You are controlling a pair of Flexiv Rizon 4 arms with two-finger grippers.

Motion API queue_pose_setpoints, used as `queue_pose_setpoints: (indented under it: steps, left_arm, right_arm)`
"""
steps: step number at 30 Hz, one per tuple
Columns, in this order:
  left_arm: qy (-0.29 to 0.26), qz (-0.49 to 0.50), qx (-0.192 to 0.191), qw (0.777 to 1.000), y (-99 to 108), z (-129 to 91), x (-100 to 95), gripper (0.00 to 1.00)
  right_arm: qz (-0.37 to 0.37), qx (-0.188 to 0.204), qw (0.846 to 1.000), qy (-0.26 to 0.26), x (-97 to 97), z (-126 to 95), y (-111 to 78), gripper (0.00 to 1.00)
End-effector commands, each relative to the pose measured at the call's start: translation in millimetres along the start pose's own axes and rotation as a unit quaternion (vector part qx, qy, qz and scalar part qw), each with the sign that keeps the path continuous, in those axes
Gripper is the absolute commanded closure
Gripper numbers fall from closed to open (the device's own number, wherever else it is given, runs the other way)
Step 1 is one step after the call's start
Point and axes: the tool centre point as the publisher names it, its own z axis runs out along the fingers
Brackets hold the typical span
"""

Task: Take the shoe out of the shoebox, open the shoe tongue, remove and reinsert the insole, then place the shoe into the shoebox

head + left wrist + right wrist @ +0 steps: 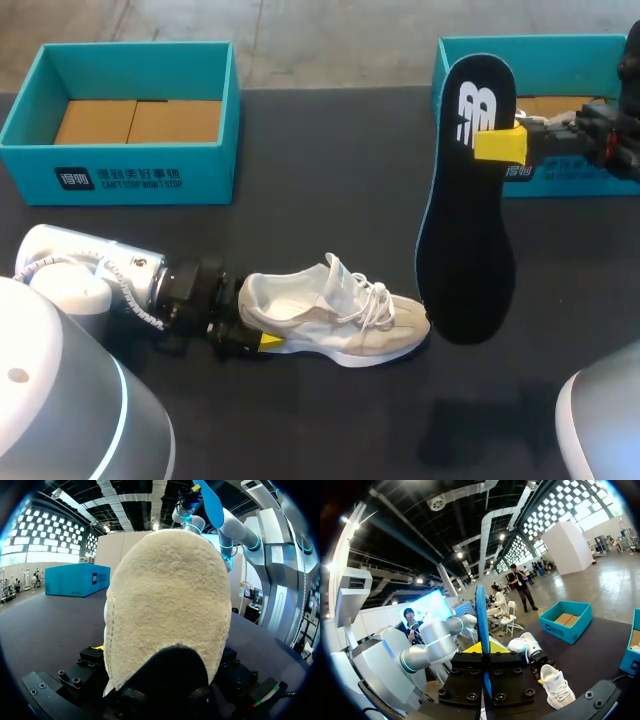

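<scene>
Right gripper [500,143]: its yellow-tipped fingers stand only a sliver apart, pinched flat on the insole [465,230] from both faces. The bite sits on the insole's upper part, just beside the white logo.
Right gripper, wrist view: the insole runs edge-on straight up between the two pads, and no gap shows on either side of it.
Insole: dark upper face with a thin blue edge. It is held off the table [330,160] and hangs long-ways, with one end up by the right shoebox [570,60] and the other end low, just beside the sneaker's toe. I cannot tell whether it touches the toe.
Left gripper [255,335]: closed on the heel of the sneaker [340,318]. One yellow tip presses the near side of the sole. The other finger is hidden behind the heel.
Left gripper, wrist view: the fuzzy cream heel fills the space between the finger mounts, and the tips themselves are covered.
Sneaker: white and beige, upright on its sole on the table. Its heel points toward the left arm, its toe toward the hanging insole, and the laces are loose with the tongue lifted.
Left shoebox [130,180]: teal, open, brown card inside, at the far left of the table and well apart from the sneaker.
Right shoebox: teal, open, at the far right, partly hidden behind the insole.
</scene>
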Motion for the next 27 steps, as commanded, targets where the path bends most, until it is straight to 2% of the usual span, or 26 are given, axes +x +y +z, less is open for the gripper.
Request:
queue_pose_setpoints:
  steps: [1, 15, 27]
  left_arm:
    - [0.001, 0.000, -0.001, 1.000, 1.3, 0.7, -1.7, 1.00]
    - [0.001, 0.000, -0.001, 1.000, 1.3, 0.7, -1.7, 1.00]
    - [0.001, 0.000, -0.001, 1.000, 1.3, 0.7, -1.7, 1.00]
  right_arm:
    - [0.003, 0.010, 1.000, 0.012, -17.6, 8.2, 11.7, 1.00]
    - [0.010, 0.011, 1.000, 0.026, -42.5, 10.8, 25.8, 1.00]
    - [0.011, 0.018, 0.999, 0.043, -45.6, 11.1, 30.5, 1.00]
